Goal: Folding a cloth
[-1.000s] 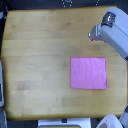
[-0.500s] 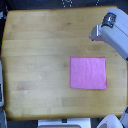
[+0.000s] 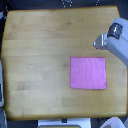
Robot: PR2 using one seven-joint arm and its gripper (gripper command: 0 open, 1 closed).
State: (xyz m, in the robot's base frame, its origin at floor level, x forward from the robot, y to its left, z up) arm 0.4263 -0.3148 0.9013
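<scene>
Cloth (image 3: 88, 72) lies flat and unfolded on the table (image 3: 35, 50), just below and left of the claw (image 3: 98, 44), whose opening cannot be told; 0 folds made.

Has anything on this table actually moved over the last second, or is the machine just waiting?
Only the gripper visibly moved. The gripper has moved a little lower by the table's edge at the exterior view's right, and the pink cloth lies flat and untouched where it was.
</scene>
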